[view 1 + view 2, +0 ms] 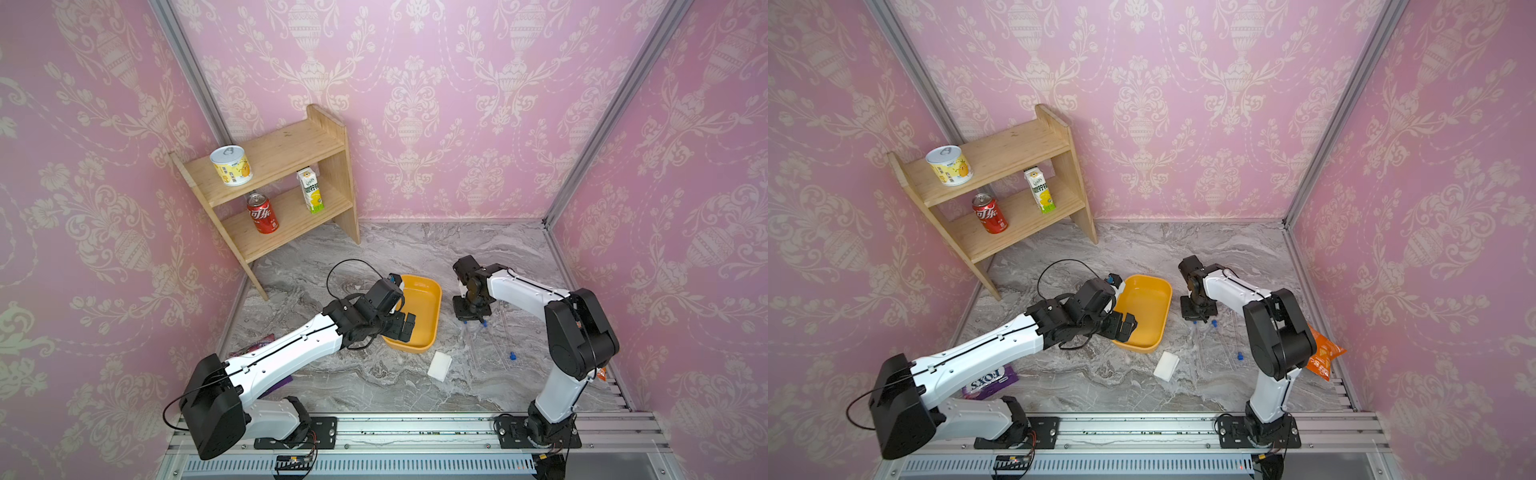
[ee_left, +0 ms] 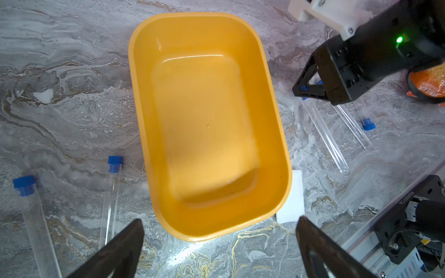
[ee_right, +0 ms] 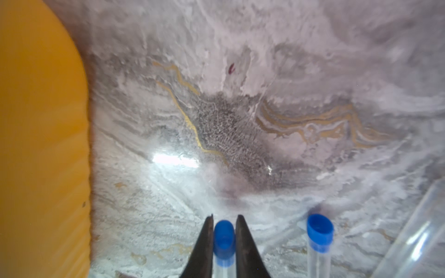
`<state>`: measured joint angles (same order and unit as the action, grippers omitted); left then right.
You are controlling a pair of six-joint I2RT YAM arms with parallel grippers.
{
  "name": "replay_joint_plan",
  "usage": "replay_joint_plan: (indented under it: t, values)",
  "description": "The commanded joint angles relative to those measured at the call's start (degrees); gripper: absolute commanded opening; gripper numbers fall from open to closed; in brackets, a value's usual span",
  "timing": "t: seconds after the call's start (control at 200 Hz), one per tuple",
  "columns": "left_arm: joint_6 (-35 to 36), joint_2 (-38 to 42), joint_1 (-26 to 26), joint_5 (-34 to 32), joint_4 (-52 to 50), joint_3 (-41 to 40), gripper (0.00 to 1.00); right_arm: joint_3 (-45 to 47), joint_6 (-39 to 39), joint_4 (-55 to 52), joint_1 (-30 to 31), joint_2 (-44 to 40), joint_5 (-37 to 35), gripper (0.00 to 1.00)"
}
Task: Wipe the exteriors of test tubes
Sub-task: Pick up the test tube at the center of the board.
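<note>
Several clear test tubes with blue caps lie on the marble table. My right gripper [image 3: 224, 216] is shut on the blue-capped end of one test tube [image 3: 224, 238], beside the yellow tub [image 3: 43, 144]. Another tube [image 3: 319, 233] lies just next to it. In both top views this gripper [image 1: 471, 318] [image 1: 1200, 318] points down at the tubes [image 1: 490, 345]. My left gripper [image 2: 219, 222] [image 1: 405, 326] hangs open and empty over the tub's [image 2: 272, 134] near rim. Two more tubes [image 2: 112, 199] [image 2: 36, 221] lie on the tub's other side. The white pad [image 1: 439, 365] [image 2: 292, 199] lies by the tub's corner.
A wooden shelf [image 1: 282, 178] with a tin, a red can and a carton stands at the back left. An orange snack bag [image 1: 1323, 353] lies at the right wall, a purple packet [image 1: 988, 380] under my left arm. The rail [image 1: 415, 428] runs along the front.
</note>
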<state>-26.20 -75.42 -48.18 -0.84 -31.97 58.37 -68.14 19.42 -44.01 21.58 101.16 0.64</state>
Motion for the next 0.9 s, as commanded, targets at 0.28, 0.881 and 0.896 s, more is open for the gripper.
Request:
replay_joint_plan:
  t: [0.28,0.881,0.896]
  values:
    - [2.2,-8.9,-11.6,-2.0,-1.7,7.6,0.99,-1.5,-3.0,-8.7,-9.8,-13.0,1.2,0.1]
    - [-6.4,-28.1,-23.4,-9.0,-13.2,22.5,0.53,5.2,-2.2,-6.4,-20.5,-19.5,1.8,0.1]
    - [-6.7,-28.3,-23.6,-9.3,-13.3,22.5,0.52,5.2,-2.2,-6.4,-20.5,-19.4,1.9,0.1]
